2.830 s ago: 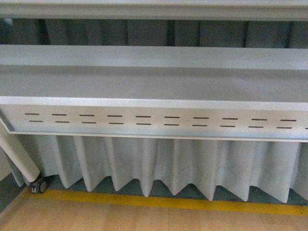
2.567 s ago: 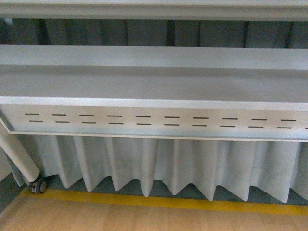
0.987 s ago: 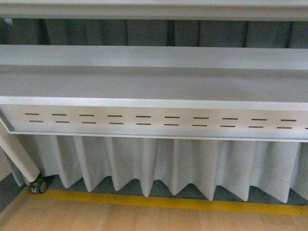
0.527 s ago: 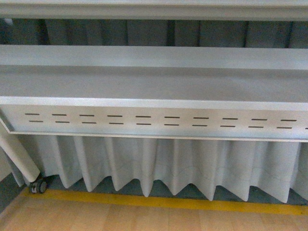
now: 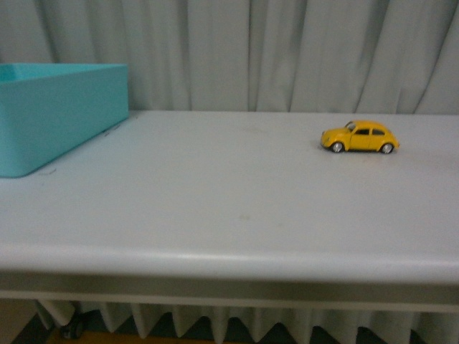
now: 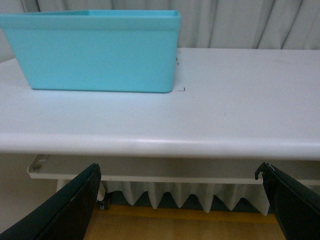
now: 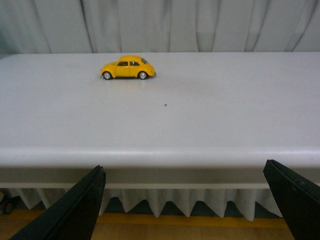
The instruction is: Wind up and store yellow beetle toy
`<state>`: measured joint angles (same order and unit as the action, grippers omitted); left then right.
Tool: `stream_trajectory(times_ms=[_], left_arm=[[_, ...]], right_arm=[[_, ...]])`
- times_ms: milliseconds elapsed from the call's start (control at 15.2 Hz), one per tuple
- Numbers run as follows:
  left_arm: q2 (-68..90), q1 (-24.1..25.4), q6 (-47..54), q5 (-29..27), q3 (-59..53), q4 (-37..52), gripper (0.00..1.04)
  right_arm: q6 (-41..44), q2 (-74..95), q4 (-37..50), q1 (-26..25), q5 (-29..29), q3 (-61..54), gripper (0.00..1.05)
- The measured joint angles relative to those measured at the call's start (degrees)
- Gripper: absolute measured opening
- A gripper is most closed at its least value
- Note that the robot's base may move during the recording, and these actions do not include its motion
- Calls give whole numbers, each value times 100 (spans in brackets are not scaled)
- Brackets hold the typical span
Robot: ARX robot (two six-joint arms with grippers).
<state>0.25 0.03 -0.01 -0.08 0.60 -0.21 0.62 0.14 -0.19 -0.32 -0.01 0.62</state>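
The yellow beetle toy stands on its wheels at the right rear of the white table, side-on, also in the right wrist view as the toy. A turquoise bin sits at the table's far left; in the left wrist view the bin stands ahead. My left gripper is open and empty, below and short of the table's front edge. My right gripper is likewise open and empty, short of the edge, well away from the toy. Neither arm shows in the front view.
Grey curtains hang behind the table. A pleated skirt hangs under the tabletop above a wooden floor with a yellow line. A small dark speck lies on the table in front of the toy.
The front view has risen from the table's slotted underside and skirt to the tabletop, so the bin and the toy car now show.
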Motion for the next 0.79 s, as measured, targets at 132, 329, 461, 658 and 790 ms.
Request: stream_trajectory(times_ms=[132, 329, 461, 658, 790], left_arm=[[0, 0, 4, 7, 0, 0, 98], [0, 0, 4, 7, -2, -2, 98], [0, 0, 4, 11, -2, 2, 98], [0, 0, 4, 7, 0, -7, 98], [0, 0, 4, 9, 0, -7, 98]], right_arm=[[-4, 0, -2, 0, 4, 0, 98], [-4, 0, -2, 0, 2, 0, 98], [-4, 2, -2, 0, 7, 0, 98], [-4, 2, 2, 0, 7, 0, 98], [-4, 0, 0, 0, 0, 0, 98]])
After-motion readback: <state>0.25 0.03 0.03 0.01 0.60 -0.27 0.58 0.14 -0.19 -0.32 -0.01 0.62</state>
